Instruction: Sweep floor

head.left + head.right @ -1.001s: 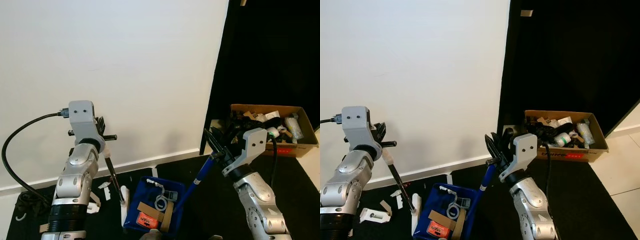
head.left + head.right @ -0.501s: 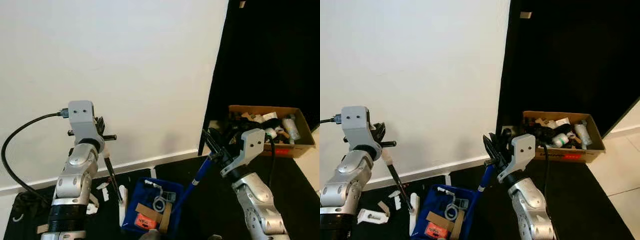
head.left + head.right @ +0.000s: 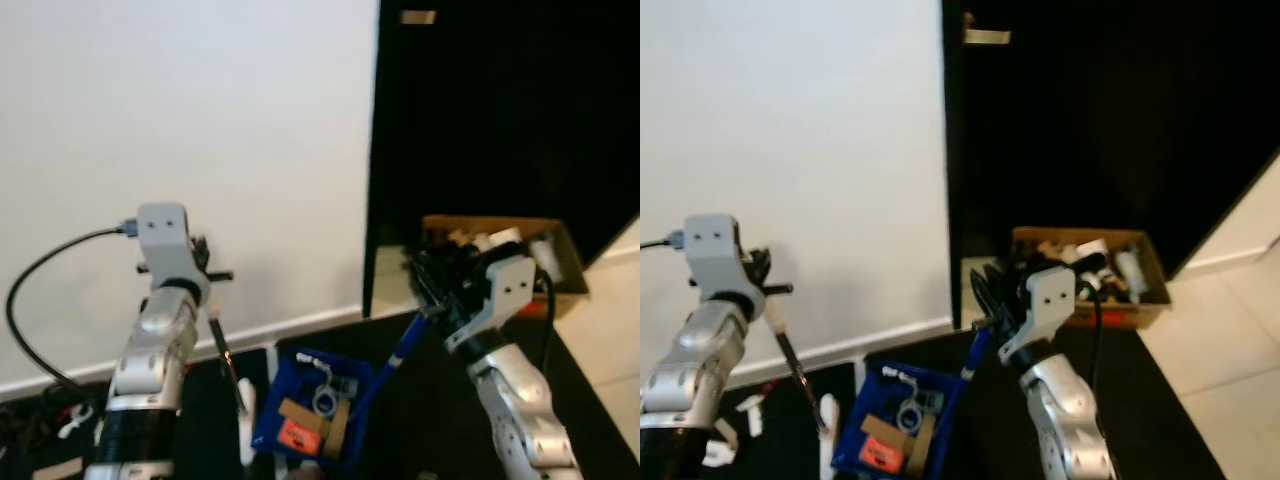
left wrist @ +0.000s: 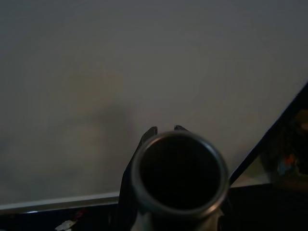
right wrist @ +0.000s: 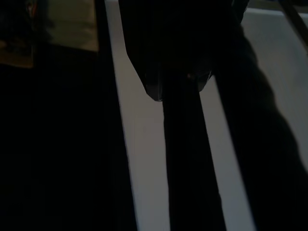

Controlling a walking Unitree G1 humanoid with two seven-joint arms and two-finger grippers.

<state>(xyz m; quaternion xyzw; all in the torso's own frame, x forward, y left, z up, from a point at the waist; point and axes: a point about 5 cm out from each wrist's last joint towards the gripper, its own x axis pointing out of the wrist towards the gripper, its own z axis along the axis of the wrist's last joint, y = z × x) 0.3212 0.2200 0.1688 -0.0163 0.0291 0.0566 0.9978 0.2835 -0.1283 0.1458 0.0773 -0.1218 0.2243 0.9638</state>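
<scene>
On the dark floor [image 3: 430,420] before the white wall [image 3: 180,120], a blue dustpan [image 3: 312,405] sits low between the two arms, holding scraps of cardboard, a red label and a small ring. Its blue handle [image 3: 395,352] slants up and to the right into the right end effector [image 3: 432,300], whose black fingers are closed around the handle's upper end; the right arm is bent, forearm rising from below, wrist angled toward the wall. The left end effector [image 3: 205,272] is raised near the wall and clamped on the top of a thin black broom stick [image 3: 226,360], which runs down to the floor just left of the dustpan. The left forearm stands nearly upright. An open cardboard box [image 3: 500,250] of clutter sits behind the right arm against the black backdrop. White scraps [image 3: 745,425] lie at far left.
</scene>
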